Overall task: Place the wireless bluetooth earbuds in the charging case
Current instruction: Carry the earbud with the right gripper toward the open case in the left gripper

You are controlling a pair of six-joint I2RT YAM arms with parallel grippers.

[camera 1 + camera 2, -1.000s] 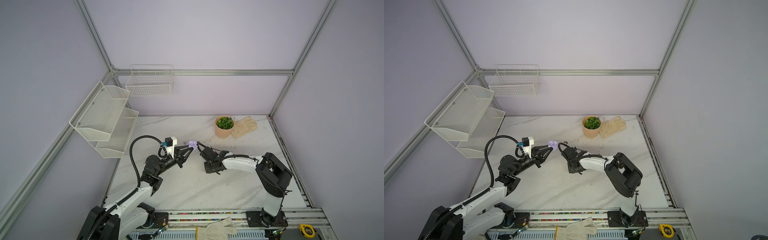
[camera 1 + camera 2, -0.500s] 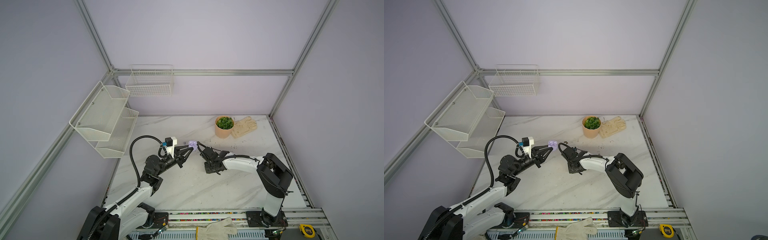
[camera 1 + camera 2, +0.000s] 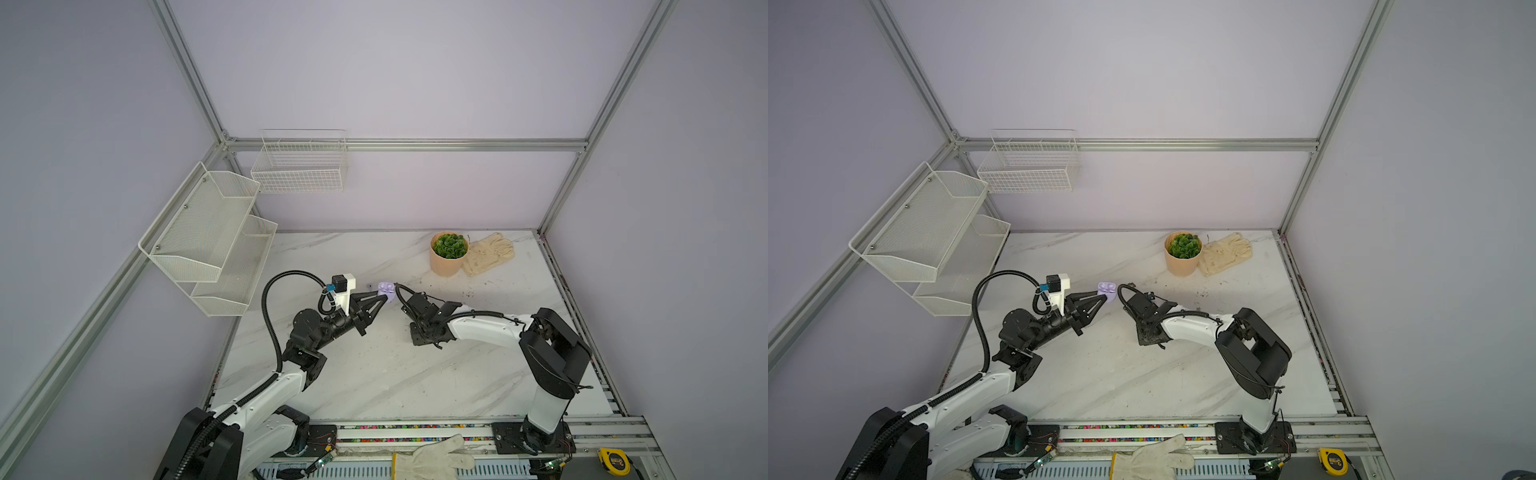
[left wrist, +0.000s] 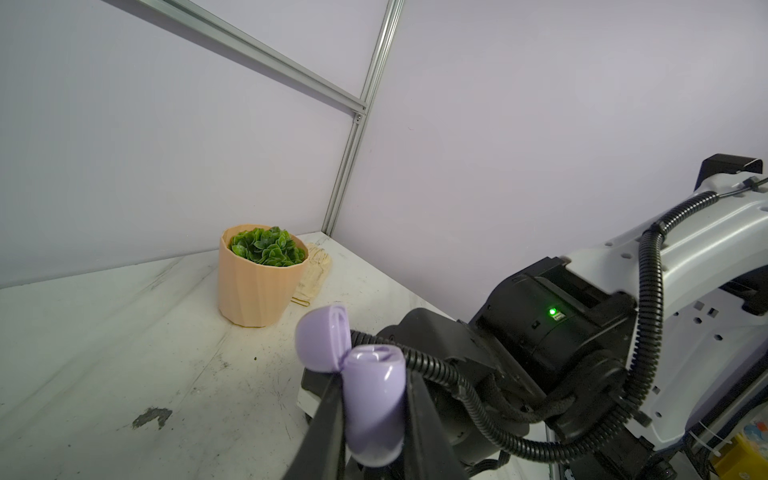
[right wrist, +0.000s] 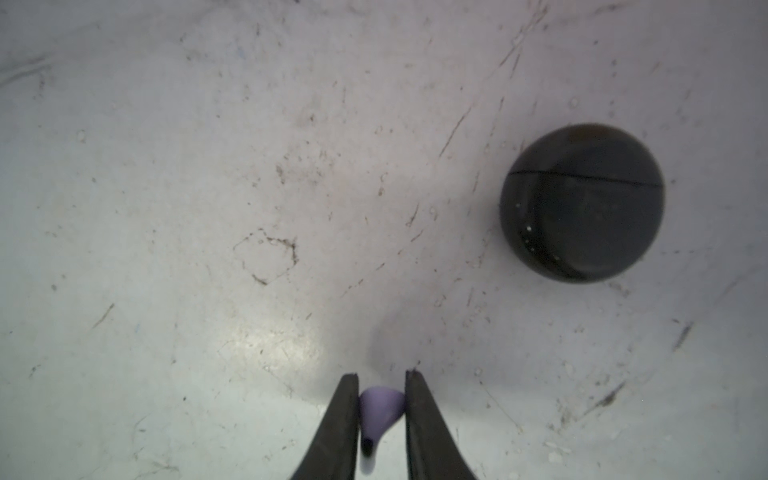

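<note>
Findings, widest item first. The marble table [image 3: 374,374] is my work surface, and both arms meet over its middle. The right arm [image 3: 482,330] comes in low from its own side with the wrist turned down, so the right gripper [image 5: 382,375] points at the tabletop; in both top views its fingers are hidden under the wrist. The left gripper [image 4: 371,374] is up off the table and pinches the body of the lilac case [image 4: 374,407] from two sides. The case sits mouth upward, with its lid [image 4: 320,340] swung open on the side away from the right arm. A black case [image 5: 582,203] lies closed on the table, off to one side of the right gripper and apart from it. The right gripper is still part open around a lilac earbud [image 5: 380,409], which is between the pads near their tips. The earbud's long axis runs along the fingers, wide end toward the table and narrow end back toward the wrist. The relation that governs my next move: in a top view the lilac case [image 3: 385,287] sits just beyond the right wrist, toward the left arm and the back wall. As far as I can judge, it is also higher than the earbud. That puts the earbud beside and below the open mouth, not over it. I judge the right arm must grip the earbud, lift, cross to the case and descend onto the mouth. Whether the wells are already filled I cannot tell.
</note>
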